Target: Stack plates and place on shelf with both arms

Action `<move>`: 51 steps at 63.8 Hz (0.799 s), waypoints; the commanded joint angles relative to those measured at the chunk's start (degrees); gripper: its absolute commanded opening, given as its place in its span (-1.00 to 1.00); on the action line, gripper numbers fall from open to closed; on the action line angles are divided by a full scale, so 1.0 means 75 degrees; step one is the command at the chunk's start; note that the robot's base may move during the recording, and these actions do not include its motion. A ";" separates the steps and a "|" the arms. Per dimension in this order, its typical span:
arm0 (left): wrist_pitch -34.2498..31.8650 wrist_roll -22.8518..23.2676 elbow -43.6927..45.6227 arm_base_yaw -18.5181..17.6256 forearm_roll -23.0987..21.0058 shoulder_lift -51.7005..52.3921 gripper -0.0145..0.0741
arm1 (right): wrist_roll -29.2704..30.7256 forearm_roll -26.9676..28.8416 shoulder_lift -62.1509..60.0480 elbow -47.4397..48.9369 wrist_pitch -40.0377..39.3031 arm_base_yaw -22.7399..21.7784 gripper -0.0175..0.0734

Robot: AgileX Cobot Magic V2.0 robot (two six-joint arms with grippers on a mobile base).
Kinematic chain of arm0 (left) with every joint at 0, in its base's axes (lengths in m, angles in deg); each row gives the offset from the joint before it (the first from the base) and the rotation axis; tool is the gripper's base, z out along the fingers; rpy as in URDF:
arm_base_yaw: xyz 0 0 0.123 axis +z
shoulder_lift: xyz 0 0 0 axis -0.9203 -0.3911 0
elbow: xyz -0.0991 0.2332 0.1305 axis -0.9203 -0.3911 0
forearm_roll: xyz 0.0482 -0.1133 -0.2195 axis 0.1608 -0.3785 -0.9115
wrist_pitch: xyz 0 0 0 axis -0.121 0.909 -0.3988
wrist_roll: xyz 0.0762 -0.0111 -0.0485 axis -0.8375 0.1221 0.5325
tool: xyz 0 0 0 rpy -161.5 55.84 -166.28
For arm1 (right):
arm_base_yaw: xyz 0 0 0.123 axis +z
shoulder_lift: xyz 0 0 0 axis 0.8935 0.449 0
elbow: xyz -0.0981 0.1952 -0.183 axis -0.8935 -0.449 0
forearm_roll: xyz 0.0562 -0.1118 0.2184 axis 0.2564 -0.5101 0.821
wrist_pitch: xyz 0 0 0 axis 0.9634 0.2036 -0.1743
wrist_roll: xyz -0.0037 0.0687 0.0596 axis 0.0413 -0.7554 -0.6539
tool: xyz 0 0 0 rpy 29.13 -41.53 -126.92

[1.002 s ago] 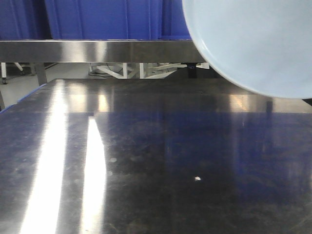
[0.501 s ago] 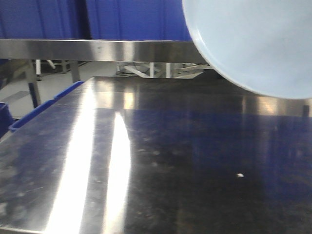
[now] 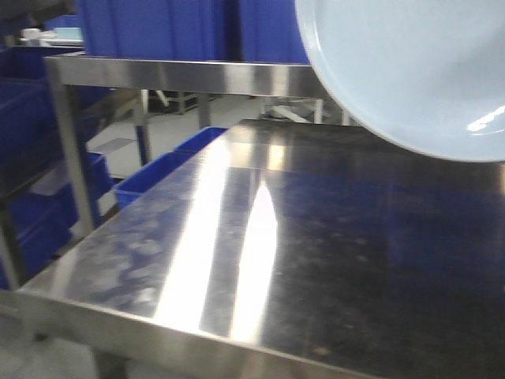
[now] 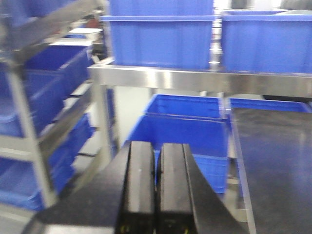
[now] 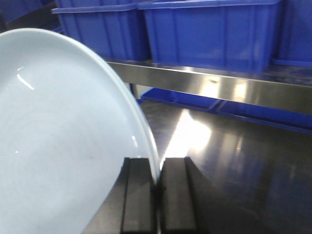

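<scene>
A large pale blue-white plate (image 3: 410,71) hangs in the air at the top right of the front view, above the steel table (image 3: 331,260). My right gripper (image 5: 157,163) is shut on the plate's rim; the plate (image 5: 58,141) fills the left of the right wrist view, tilted on edge. I cannot tell whether one plate or two are held. My left gripper (image 4: 156,146) is shut and empty, held off the table's left edge in front of blue bins. Neither gripper shows in the front view.
A steel shelf rail (image 3: 189,75) runs across above the table's back, with blue bins (image 4: 161,41) on it. More blue bins (image 4: 185,126) stand low at the table's left. A steel rack with blue bins (image 4: 44,97) stands further left.
The front view has swung left: the table's left edge, the rack and the low bins have come into view. The plate stays at the same place in the view.
</scene>
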 commanded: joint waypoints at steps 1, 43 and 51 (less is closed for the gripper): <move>-0.0706 0.0026 0.0215 0.0008 -0.0006 -0.0050 -0.49 | -0.0013 0.0022 -0.0005 0.0228 -0.0755 -0.0052 -0.54; -0.0706 0.0026 0.0215 0.0008 -0.0006 -0.0050 -0.49 | -0.0013 0.0022 -0.0005 0.0228 -0.0755 -0.0052 -0.54; -0.0706 0.0026 0.0215 0.0008 -0.0006 -0.0050 -0.49 | -0.0013 0.0022 -0.0005 0.0228 -0.0755 -0.0052 -0.54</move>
